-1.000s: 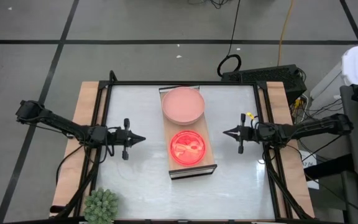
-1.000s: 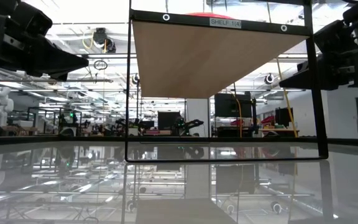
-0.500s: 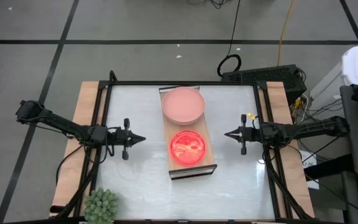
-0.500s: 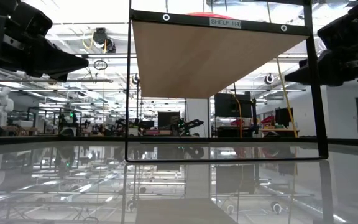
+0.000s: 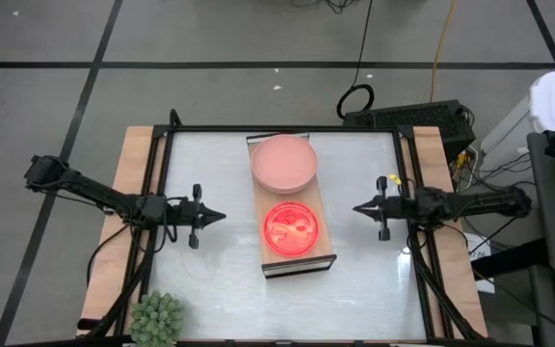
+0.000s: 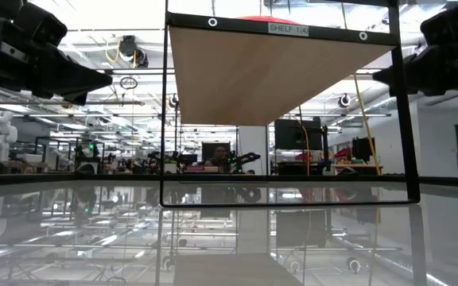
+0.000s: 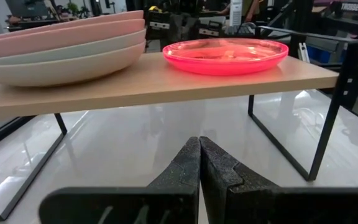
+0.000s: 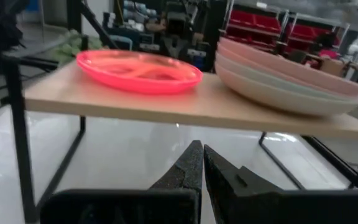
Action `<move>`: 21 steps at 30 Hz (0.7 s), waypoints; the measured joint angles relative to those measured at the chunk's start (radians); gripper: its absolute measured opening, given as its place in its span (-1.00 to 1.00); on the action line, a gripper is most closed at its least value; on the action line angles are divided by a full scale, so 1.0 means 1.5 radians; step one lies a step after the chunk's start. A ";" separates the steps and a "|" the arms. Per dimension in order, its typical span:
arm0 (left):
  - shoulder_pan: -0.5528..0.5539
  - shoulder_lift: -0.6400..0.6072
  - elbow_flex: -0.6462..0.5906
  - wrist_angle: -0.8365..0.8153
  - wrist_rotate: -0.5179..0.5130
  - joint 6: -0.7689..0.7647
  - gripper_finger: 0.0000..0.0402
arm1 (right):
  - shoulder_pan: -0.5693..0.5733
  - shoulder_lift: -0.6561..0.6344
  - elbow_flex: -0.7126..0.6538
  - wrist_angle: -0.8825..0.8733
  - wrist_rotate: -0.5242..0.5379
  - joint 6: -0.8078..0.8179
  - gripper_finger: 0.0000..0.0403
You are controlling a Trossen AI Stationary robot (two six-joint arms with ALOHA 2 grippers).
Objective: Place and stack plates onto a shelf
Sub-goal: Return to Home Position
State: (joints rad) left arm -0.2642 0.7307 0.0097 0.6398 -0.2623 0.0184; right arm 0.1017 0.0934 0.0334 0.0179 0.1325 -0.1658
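**On the shelf, two piles; at its flanks, two empty grippers**

On the light-wood shelf (image 5: 327,220), which stands on dark wire legs in the middle of the table (image 5: 220,280), you have two piles. At the far end sits a stack of wide plates (image 5: 283,162). The left wrist view shows four nested rims: beige at the bottom, pale green-grey on it, two salmon pink above. Nested like that, the pile sits level and within the board's width.

Just beside it, toward the near end with the dark edge, lie the glossy hot pink plates (image 5: 289,228). They nest so closely that from the side they read as one. I cannot pick out any small orange plates.

Your left gripper (image 5: 222,216) hovers over the table to the left of the shelf, level with the hot pink plates and well apart from the board. Its fingers are pressed together on nothing. Your right gripper (image 5: 356,208) mirrors it on the other side, tips likewise pressed together and empty.

Both point inward, low enough that each wrist camera looks along the board's edge. I judge the placing finished, since every plate you can see rests on the shelf. What remains is to bring the arms home without brushing the piles. The spiky green plant (image 5: 157,318) at the near left corner is no part of the job.
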 joint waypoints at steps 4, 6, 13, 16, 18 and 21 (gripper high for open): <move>0.000 0.000 0.000 0.005 0.000 0.002 -0.98 | 0.000 -0.022 0.000 -0.009 -0.004 -0.002 -1.00; 0.000 0.000 0.000 0.005 0.000 0.002 -0.98 | 0.000 -0.029 0.000 -0.011 -0.004 -0.002 -1.00; 0.000 0.000 0.000 0.005 0.000 0.002 -0.98 | 0.000 -0.052 0.000 -0.014 -0.004 -0.006 -1.00; 0.000 0.000 0.000 0.005 0.000 0.002 -0.98 | 0.000 -0.058 0.000 -0.015 -0.004 -0.011 -1.00; 0.000 0.000 0.000 0.005 0.000 0.002 -0.98 | -0.002 -0.061 -0.001 -0.014 -0.004 -0.021 -1.00; 0.000 0.000 0.000 0.005 0.000 0.002 -0.98 | -0.009 -0.061 -0.001 -0.015 -0.005 -0.024 -1.00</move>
State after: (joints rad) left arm -0.2642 0.7307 0.0101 0.6476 -0.2623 0.0208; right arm 0.0886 0.0025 0.0326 -0.0042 0.1257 -0.2012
